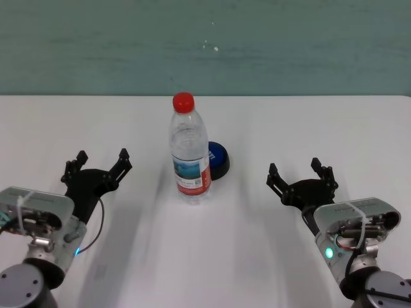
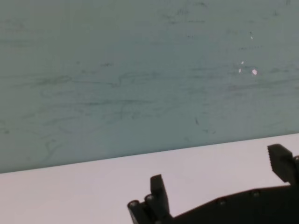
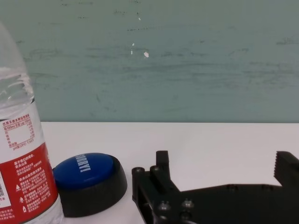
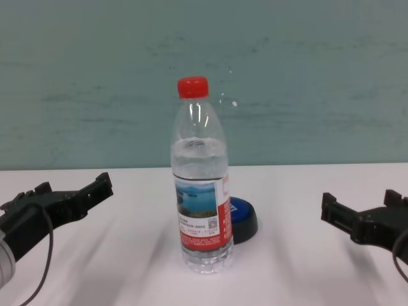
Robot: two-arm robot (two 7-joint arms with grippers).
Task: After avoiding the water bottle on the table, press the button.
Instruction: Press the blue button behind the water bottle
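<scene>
The water bottle stands upright in the middle of the white table, with a red cap and a red-and-white label; it also shows in the chest view and the right wrist view. The blue-topped button sits just behind it to the right, partly hidden by the bottle; it shows in the chest view and the right wrist view. My left gripper is open and empty, left of the bottle. My right gripper is open and empty, right of the button.
A teal wall rises behind the table's far edge. Bare tabletop lies around both grippers and in front of the bottle.
</scene>
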